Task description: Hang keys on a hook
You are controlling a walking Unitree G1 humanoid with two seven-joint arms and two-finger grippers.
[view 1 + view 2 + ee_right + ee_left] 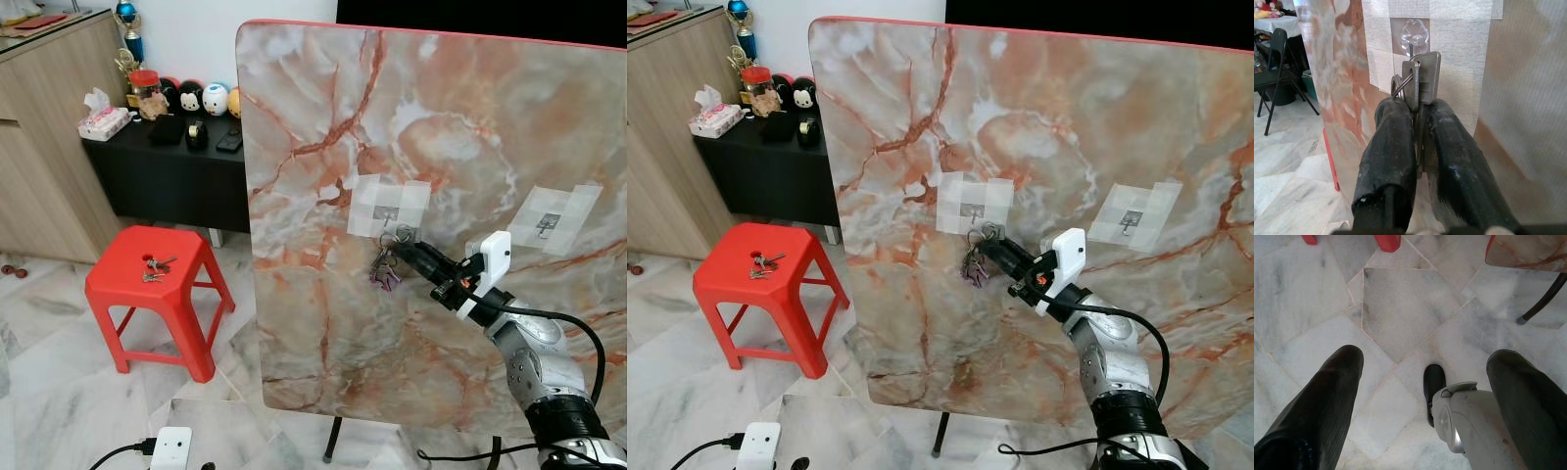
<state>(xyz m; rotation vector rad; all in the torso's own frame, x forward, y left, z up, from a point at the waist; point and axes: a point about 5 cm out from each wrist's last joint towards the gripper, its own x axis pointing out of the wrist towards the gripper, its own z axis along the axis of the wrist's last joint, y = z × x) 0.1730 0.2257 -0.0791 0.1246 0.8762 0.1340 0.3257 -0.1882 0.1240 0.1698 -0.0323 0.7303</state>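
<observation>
Silver keys (1421, 88) (claw-pinched (1419, 142)) touch the hook (1414, 35).

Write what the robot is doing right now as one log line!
step: hanging keys | right gripper: shut on keys, raised to clear hook on marble board | left gripper: open, idle over floor | spare keys: on red stool

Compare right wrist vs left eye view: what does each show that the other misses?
Right wrist: the clear hook close up, the key ring right at it, the two black fingers pinching the keys, a black folding chair.
Left eye: a red stool with another set of keys, a second taped hook, a black side table.
Both: the marble board, the right gripper.
</observation>
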